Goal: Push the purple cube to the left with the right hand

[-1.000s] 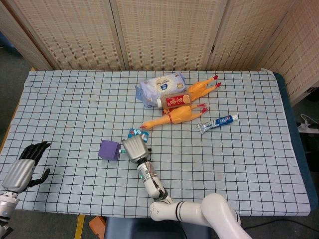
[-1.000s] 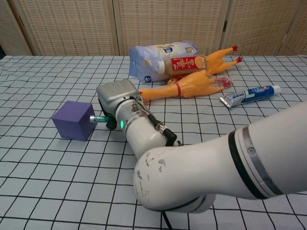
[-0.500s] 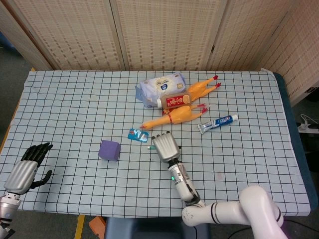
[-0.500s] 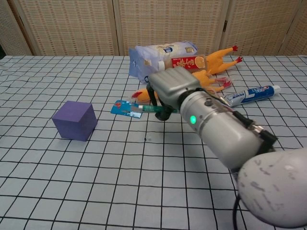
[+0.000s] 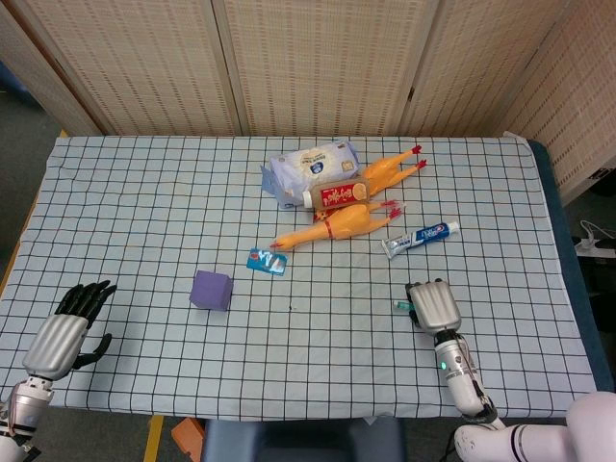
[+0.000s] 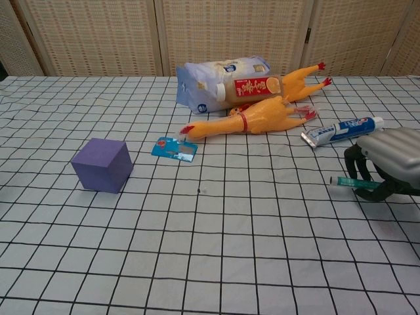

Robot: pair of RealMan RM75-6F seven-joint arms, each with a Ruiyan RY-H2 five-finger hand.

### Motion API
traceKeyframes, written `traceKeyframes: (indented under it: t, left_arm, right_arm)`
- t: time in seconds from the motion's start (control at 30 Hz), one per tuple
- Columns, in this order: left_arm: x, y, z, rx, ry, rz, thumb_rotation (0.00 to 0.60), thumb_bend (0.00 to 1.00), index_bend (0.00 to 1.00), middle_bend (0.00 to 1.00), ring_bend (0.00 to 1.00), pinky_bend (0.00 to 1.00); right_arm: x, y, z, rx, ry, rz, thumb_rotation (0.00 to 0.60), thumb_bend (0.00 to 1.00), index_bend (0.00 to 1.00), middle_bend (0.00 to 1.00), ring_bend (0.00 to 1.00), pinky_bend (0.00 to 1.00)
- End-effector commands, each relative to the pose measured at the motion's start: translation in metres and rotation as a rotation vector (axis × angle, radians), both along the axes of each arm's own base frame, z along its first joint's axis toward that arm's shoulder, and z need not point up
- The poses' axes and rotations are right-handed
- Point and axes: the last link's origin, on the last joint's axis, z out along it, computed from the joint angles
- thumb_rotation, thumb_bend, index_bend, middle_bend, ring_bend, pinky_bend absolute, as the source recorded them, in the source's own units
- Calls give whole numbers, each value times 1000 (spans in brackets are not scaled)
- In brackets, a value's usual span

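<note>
The purple cube [image 5: 211,289] sits on the checked tablecloth [image 5: 144,212] left of the middle, and it shows as the near-left block [image 6: 102,164] in the chest view. My right hand [image 5: 432,304] is far to the cube's right, near the front right of the table. Its fingers are curled in under the silver back with a slim teal stick in them [image 6: 387,163]. A wide stretch of cloth separates it from the cube. My left hand [image 5: 67,332] hangs at the front left corner with its dark fingers spread, holding nothing. The chest view does not show it.
A small blue packet [image 5: 267,261] lies just right of the cube. Behind it are a rubber chicken [image 5: 337,226], a red-labelled bottle [image 5: 337,194], a wipes pack [image 5: 313,168] and a second chicken [image 5: 385,171]. A toothpaste tube [image 5: 421,239] lies behind my right hand.
My right hand has pulled away from the cube's right side and swung far to the right. The cube has stayed put. My left hand has shifted slightly.
</note>
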Motion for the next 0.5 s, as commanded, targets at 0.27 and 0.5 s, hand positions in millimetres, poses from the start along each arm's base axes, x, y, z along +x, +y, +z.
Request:
traceKeyframes:
  t: [0.27, 0.5]
  left_arm:
    - [-1, 1, -2, -6, 13, 10, 600, 456, 0, 0, 0, 44]
    - [-1, -2, -1, 2, 27, 12, 600, 456, 0, 0, 0, 46]
  right_arm:
    - [-10, 16, 17, 42, -130, 29, 600, 326, 0, 12, 119, 375]
    - [-15, 64, 94, -115, -248, 106, 600, 239, 0, 0, 51, 310]
